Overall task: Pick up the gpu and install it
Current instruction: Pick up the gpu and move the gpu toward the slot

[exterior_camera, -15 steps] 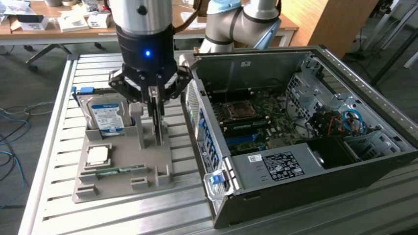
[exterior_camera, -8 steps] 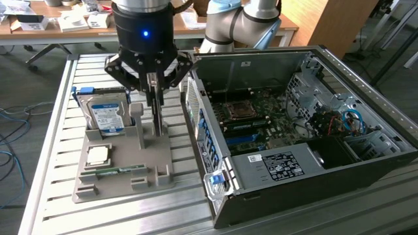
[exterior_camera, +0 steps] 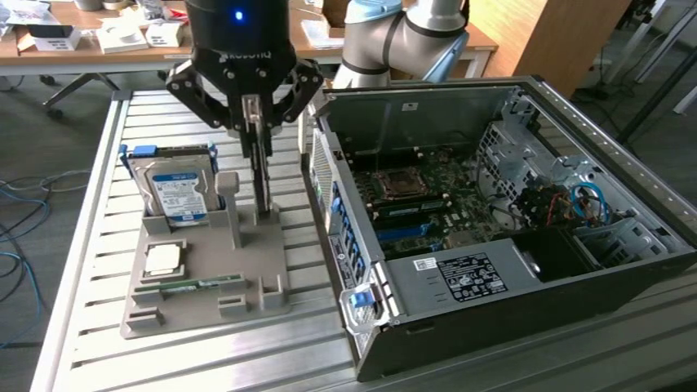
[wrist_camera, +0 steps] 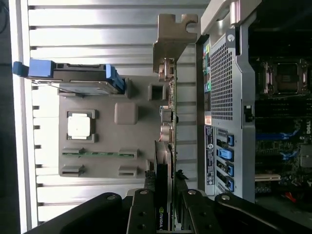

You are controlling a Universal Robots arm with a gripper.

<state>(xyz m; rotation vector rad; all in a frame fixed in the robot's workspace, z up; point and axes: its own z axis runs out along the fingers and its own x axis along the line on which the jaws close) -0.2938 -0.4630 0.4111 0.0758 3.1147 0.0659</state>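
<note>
Pick-up step: black claw (exterior_camera: 253, 122) clamped on edge-on gpu (wrist_camera: 165, 168), thin dark silver-bracketed card, seemingly seated in grey plastic holder (exterior_camera: 201, 306); install needs slot alignment inside open computer case (exterior_camera: 458, 335)

Bright even light — glare on table (wrist_camera: 117, 29) slats.

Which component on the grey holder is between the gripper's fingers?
The gpu, the thin card standing edge-on; hard drive, processor chip and memory stick sit untouched.
</note>
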